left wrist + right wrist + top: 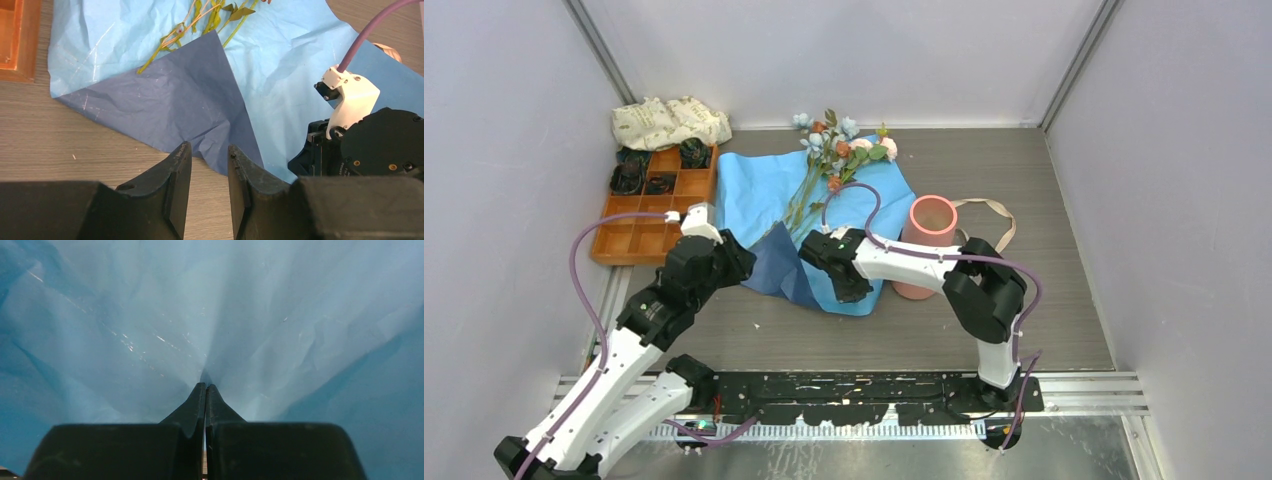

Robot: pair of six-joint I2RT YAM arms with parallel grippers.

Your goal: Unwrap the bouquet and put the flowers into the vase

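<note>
Although the wrapping is opened out, the flowers (837, 150) are not yet in the vase (929, 245). They lie on the spread light blue paper (759, 190), with their stem ends at the dark blue sheet (776, 265). The ribbon (989, 210) lies loose to the right of the vase, which stands upright just right of the paper. The right gripper (205, 387) is fully closed, pinching a fold of the light blue paper. The left gripper (210, 155) stands partly open over the dark sheet's corner, holding nothing. Remaining steps: free the stems, lift them, insert them.

orange tray (629, 246), dark items (694, 153) in far cells | cream patterned cloth (669, 122) touching tray's far edge
</note>
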